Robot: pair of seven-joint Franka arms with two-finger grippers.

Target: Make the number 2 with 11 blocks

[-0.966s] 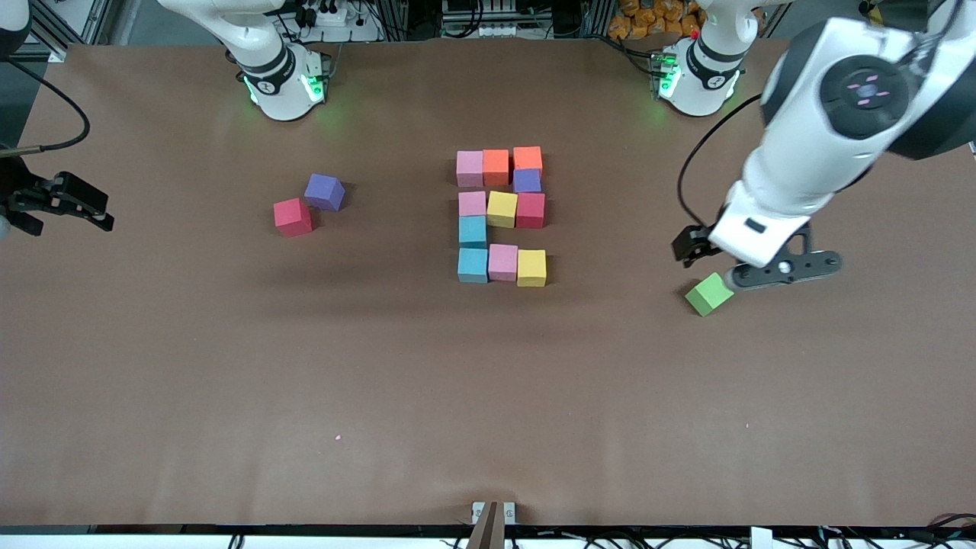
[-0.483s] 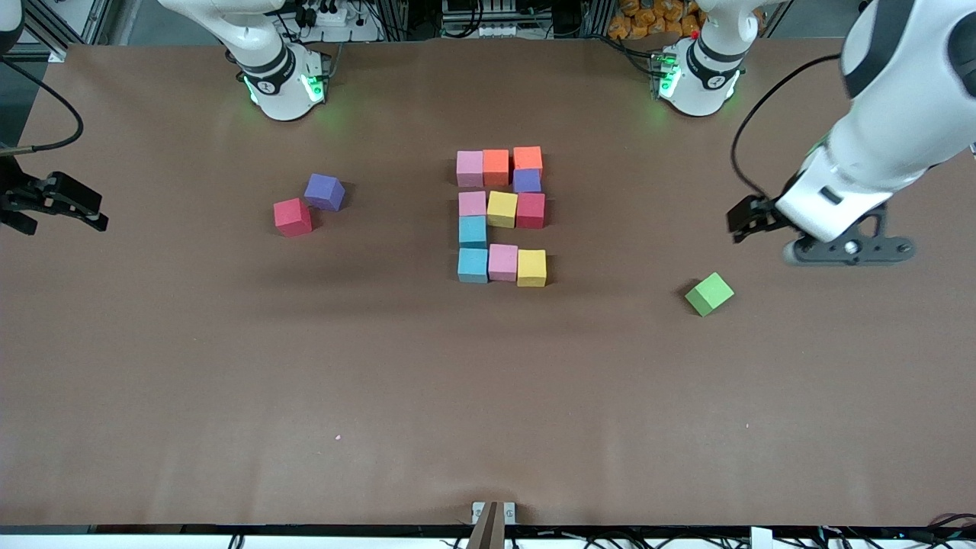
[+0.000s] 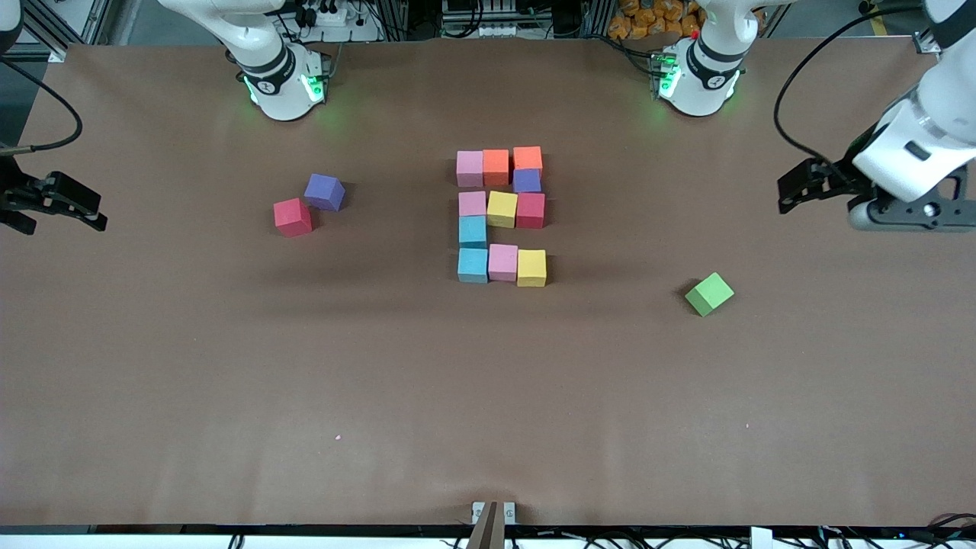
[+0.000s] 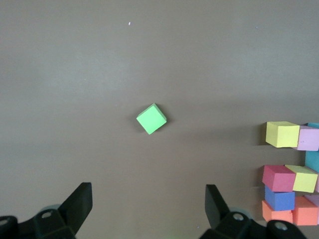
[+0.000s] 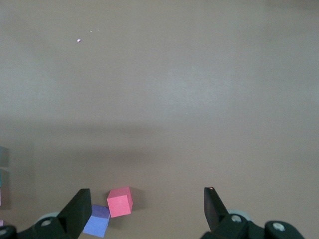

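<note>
1. Brown matte worktop carries a green foam cube nearest the camera.
2. Eleven coloured foam blocks form a blocky number 2 mid-worktop.
3. Left claw, spread empty, has withdrawn from the green cube.
4. Right claw waits, spread wide.

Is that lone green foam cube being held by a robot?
No. The small green foam cube sits alone on the brown table, untouched.

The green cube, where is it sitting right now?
In the front view the green cube sits alone toward the left arm's end, nearer the camera than the number 2.
</note>
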